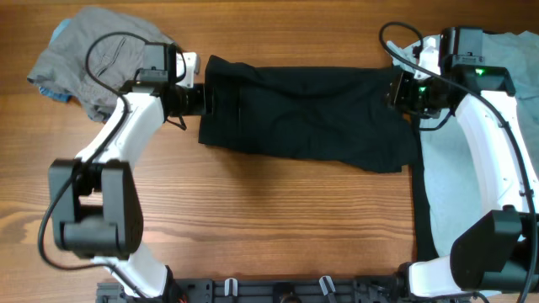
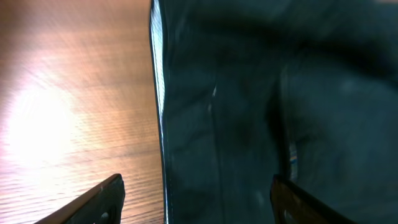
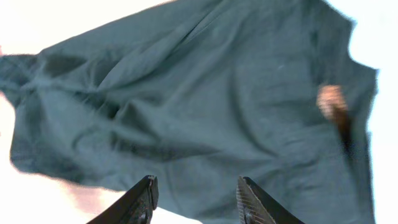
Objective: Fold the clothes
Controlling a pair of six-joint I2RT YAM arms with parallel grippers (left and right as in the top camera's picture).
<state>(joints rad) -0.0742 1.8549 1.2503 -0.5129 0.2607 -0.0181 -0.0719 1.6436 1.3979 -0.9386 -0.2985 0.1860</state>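
Observation:
A black garment (image 1: pixel 307 114) lies spread flat across the far middle of the wooden table. My left gripper (image 1: pixel 202 99) is at its left edge. In the left wrist view the fingers (image 2: pixel 198 196) are wide open and straddle the garment's hemmed edge (image 2: pixel 158 124), with bare wood on one side and dark cloth (image 2: pixel 261 112) on the other. My right gripper (image 1: pixel 397 93) is at the garment's right end. In the right wrist view its fingers (image 3: pixel 196 190) are open above the wrinkled dark cloth (image 3: pixel 205 93), with nothing between them.
A crumpled grey garment (image 1: pixel 97 59) with a blue piece under it lies at the far left corner. A pale grey-green garment (image 1: pixel 467 168) lies on the right under the right arm, with a dark strip (image 1: pixel 418 210) along its left side. Bare wood (image 1: pixel 269 227) fills the front.

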